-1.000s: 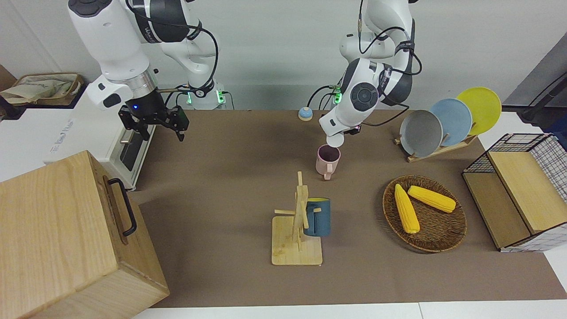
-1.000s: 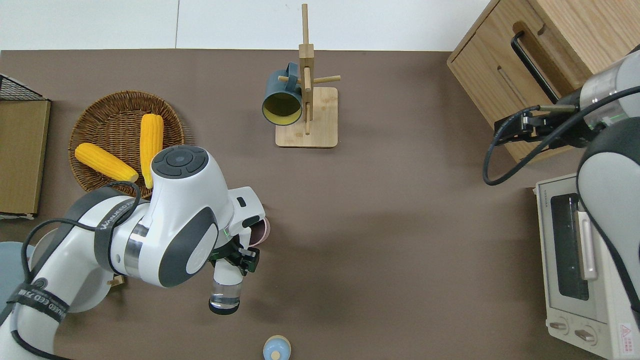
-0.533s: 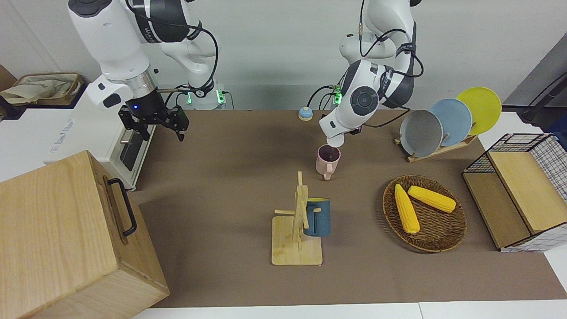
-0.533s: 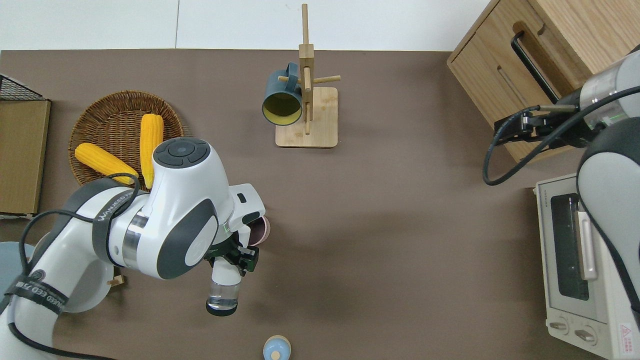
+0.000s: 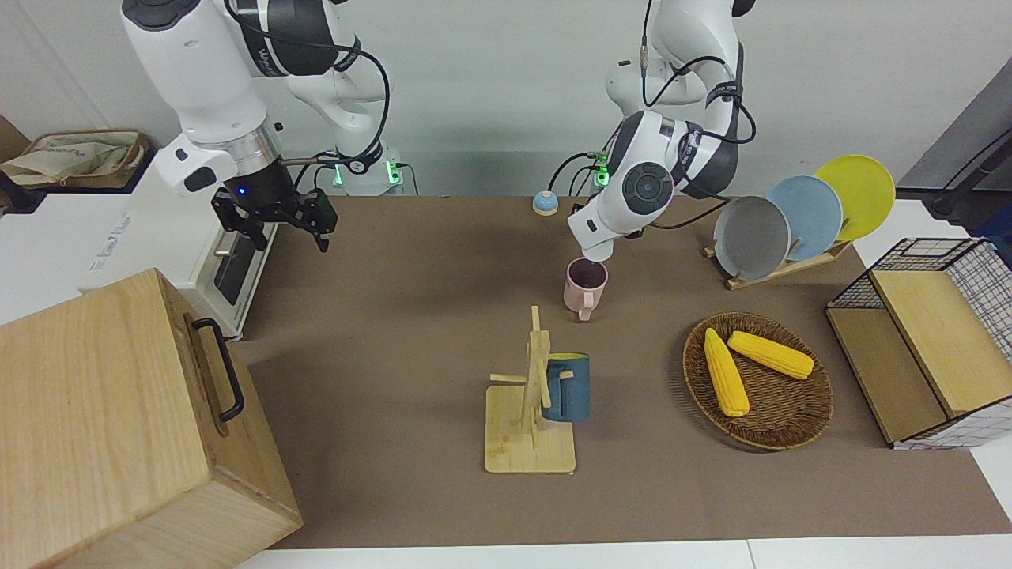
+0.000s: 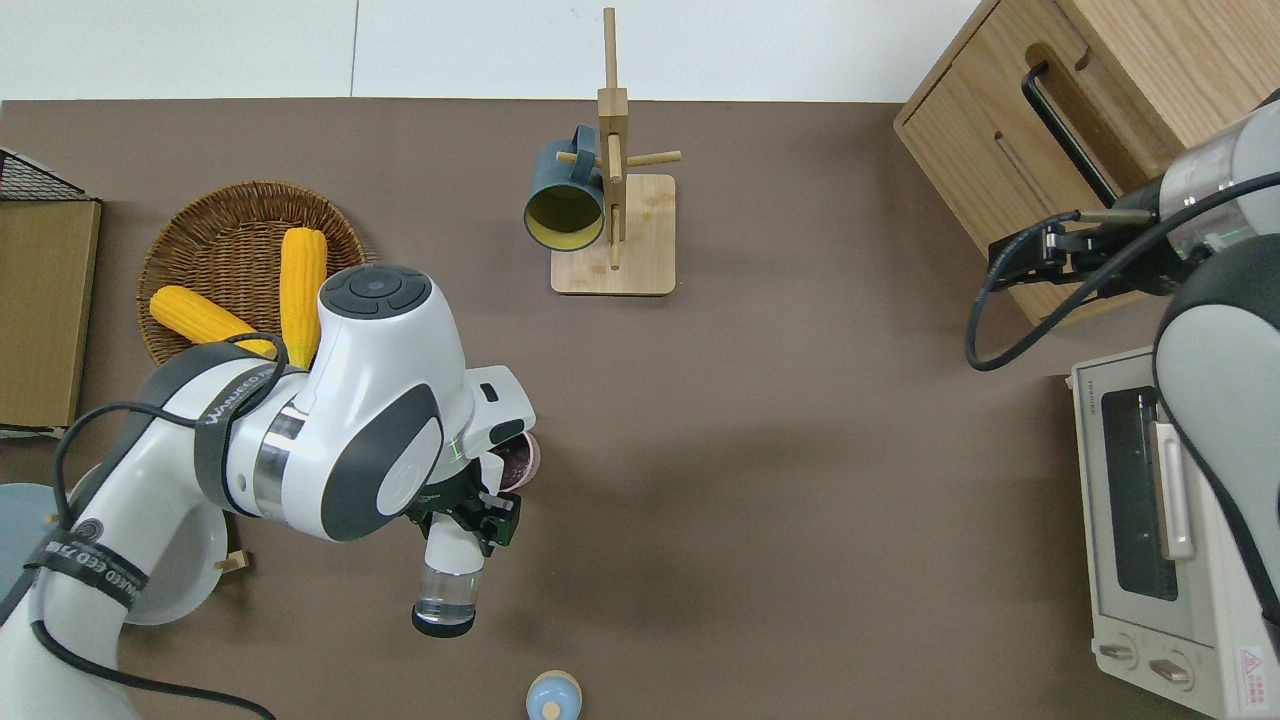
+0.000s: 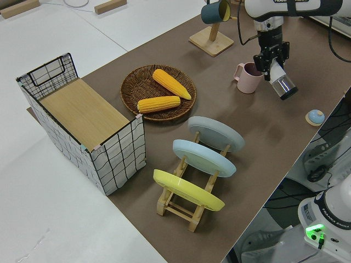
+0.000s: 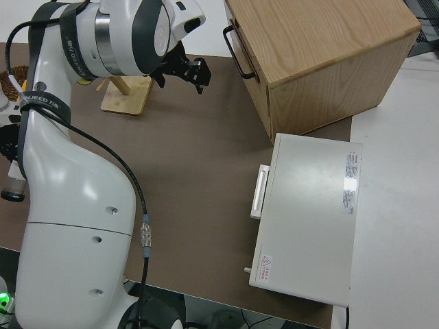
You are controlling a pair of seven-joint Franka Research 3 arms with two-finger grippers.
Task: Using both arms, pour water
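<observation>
My left gripper (image 6: 466,512) is shut on a clear bottle (image 6: 446,592) with a white upper part. The bottle is tipped over, its white end at the rim of a pink mug (image 5: 586,285) standing mid-table. In the left side view the same gripper (image 7: 272,55) holds the bottle (image 7: 283,84) slanted beside the mug (image 7: 249,77), dark base pointing up and away. No stream of water shows, and the mug's inside looks dark. My right arm is parked, its gripper (image 5: 286,231) open and holding nothing.
A wooden mug tree (image 5: 531,395) carries a blue mug (image 5: 568,387). A wicker basket (image 5: 779,423) holds two corn cobs. A plate rack (image 5: 798,213), a wire crate (image 5: 933,332), a small bell (image 5: 544,203), a wooden cabinet (image 5: 111,419) and a toaster oven (image 6: 1160,520) stand around the table.
The left arm's wrist and forearm have swung slightly, and the bottle's base has shifted a little while its white end stays at the mug. The right arm has not moved.
</observation>
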